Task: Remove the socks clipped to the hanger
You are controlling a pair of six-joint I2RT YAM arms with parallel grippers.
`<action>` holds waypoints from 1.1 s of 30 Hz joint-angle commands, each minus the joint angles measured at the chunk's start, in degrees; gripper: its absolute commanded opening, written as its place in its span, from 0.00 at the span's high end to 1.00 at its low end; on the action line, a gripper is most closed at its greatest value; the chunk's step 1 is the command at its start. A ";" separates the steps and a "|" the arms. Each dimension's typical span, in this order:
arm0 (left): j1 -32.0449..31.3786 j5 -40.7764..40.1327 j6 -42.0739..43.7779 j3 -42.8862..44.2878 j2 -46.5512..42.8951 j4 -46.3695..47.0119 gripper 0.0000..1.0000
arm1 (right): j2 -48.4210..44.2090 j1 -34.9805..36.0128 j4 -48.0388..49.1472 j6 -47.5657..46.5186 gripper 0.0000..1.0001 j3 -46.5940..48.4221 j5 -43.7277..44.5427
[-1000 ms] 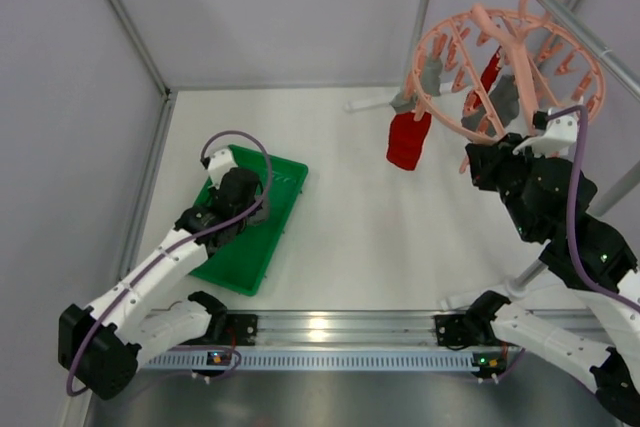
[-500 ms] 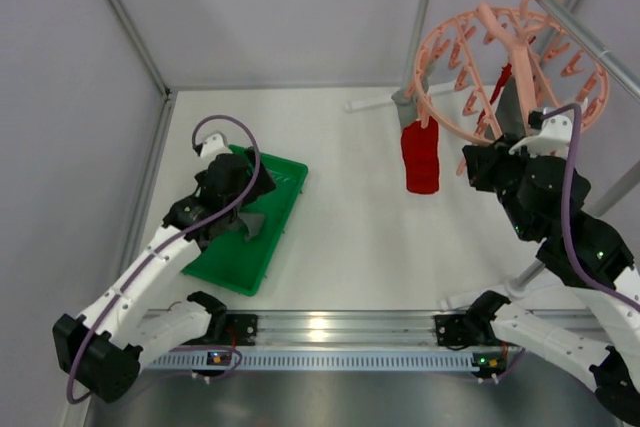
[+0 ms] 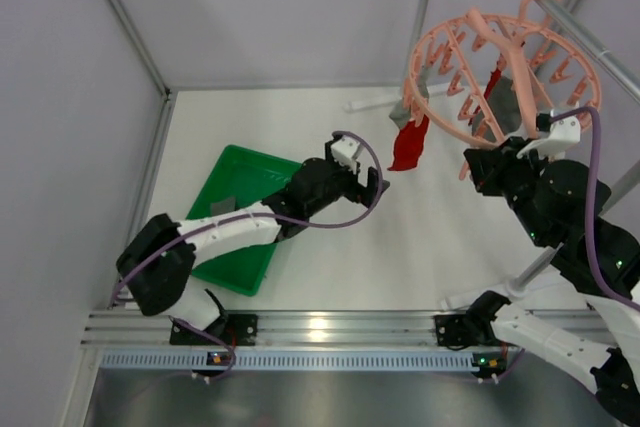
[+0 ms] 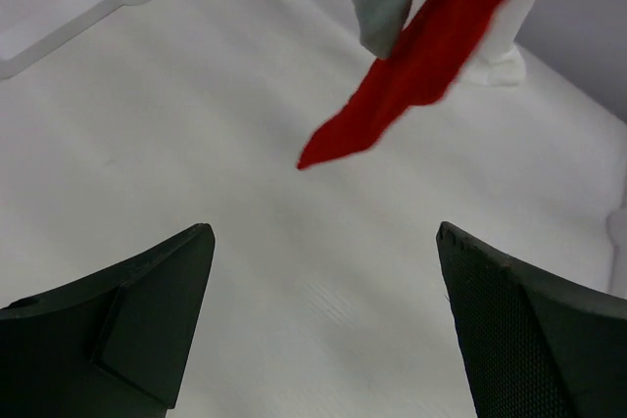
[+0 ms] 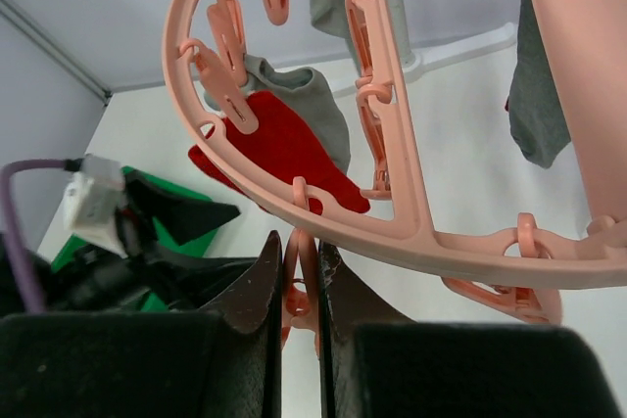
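left gripper [image 4: 323,232]: wide apart, empty
right gripper [image 5: 299,276]: narrow, pinching a hanger [image 5: 470,256] clip
red socks [image 4: 421,66]: two; nearest at left gripper's 1 o'clock
grey socks [image 5: 304,85]: three hung, one in green tray [image 3: 250,177]

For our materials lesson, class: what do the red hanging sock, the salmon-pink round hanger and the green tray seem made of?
Red hanging sock: soft matte fabric; it droops limply. Salmon-pink round hanger: likely moulded plastic, smooth, faintly glossy, rigid ring and clips. Green tray: probably hard plastic, even colour, crisp rim.
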 commanded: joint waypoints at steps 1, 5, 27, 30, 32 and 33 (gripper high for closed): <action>1.50 3.99 9.30 7.55 6.79 13.46 0.01 | -0.51 0.77 -2.61 -1.71 1.00 0.92 -3.29; 3.09 9.99 10.35 13.63 13.56 14.51 0.02 | -1.04 0.69 -3.31 -1.54 1.00 -0.05 -3.90; 1.33 38.38 -8.10 14.95 29.22 45.53 0.02 | -0.34 0.69 -10.87 -0.57 1.00 6.37 -1.44; 0.54 38.65 -8.72 15.05 30.01 45.53 0.02 | -0.69 0.69 -10.35 0.31 1.00 5.31 -1.36; 0.45 36.04 -8.98 14.26 30.27 45.53 0.04 | -1.13 0.77 -9.65 1.01 1.00 3.65 -1.18; 0.45 35.41 -9.42 13.82 30.53 45.45 0.06 | -1.83 0.69 -8.60 1.18 1.00 2.07 -0.75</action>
